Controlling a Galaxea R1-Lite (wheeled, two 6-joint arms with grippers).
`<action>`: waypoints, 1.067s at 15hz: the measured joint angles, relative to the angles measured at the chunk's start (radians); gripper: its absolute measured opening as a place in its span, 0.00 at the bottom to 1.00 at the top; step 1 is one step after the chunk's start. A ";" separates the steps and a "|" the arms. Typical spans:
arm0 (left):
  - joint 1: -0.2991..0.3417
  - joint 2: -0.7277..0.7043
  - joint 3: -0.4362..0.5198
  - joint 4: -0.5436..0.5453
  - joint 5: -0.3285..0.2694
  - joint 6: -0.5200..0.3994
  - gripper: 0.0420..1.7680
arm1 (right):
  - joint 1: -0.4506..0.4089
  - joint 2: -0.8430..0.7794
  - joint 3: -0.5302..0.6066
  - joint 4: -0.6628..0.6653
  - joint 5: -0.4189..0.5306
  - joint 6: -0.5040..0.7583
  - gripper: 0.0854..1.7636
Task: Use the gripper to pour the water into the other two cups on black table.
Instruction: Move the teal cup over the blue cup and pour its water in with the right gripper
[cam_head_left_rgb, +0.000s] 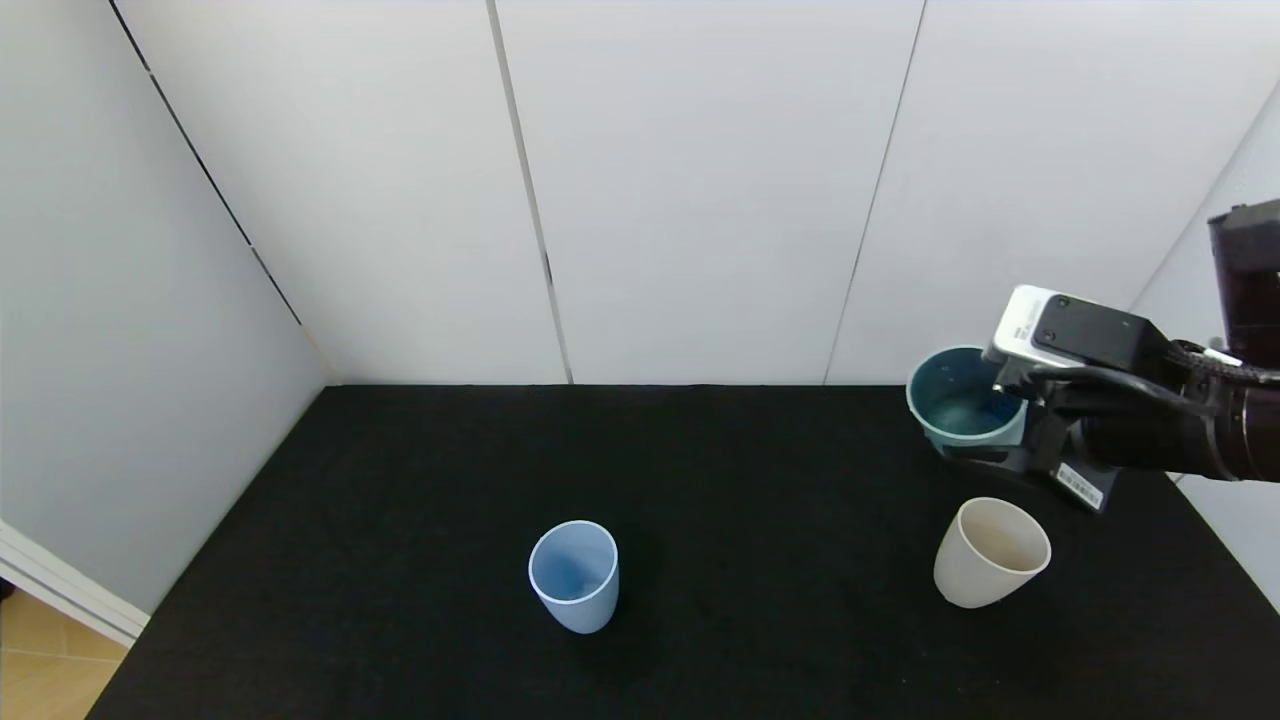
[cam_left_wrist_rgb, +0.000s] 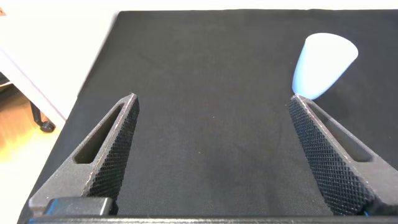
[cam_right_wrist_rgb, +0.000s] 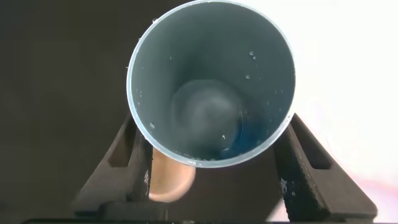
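Note:
My right gripper (cam_head_left_rgb: 975, 442) is shut on a teal-green cup (cam_head_left_rgb: 962, 398) and holds it above the black table (cam_head_left_rgb: 760, 480) at the far right. In the right wrist view the cup (cam_right_wrist_rgb: 186, 74) sits between the fingers (cam_right_wrist_rgb: 298, 168), with droplets on its inner wall and a little water (cam_right_wrist_rgb: 252, 134) at the bottom. The cream-beige cup (cam_head_left_rgb: 990, 552) stands just in front of and below the held cup; it also shows in the right wrist view (cam_right_wrist_rgb: 166, 182). The light blue cup (cam_head_left_rgb: 574, 574) stands at the front centre. My left gripper (cam_left_wrist_rgb: 214, 99) is open and empty, near the light blue cup (cam_left_wrist_rgb: 323, 62).
White wall panels (cam_head_left_rgb: 700, 190) close the table at the back and both sides. The table's left edge drops to a wooden floor (cam_head_left_rgb: 40, 660).

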 joint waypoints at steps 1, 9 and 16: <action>0.000 0.000 0.000 0.000 0.000 0.000 0.97 | 0.048 0.011 -0.047 0.029 -0.010 0.015 0.64; 0.000 0.000 0.000 0.000 0.000 0.000 0.97 | 0.413 0.314 -0.377 0.066 -0.274 0.100 0.64; -0.001 0.000 0.000 0.000 0.000 0.001 0.97 | 0.547 0.553 -0.552 0.068 -0.503 -0.037 0.64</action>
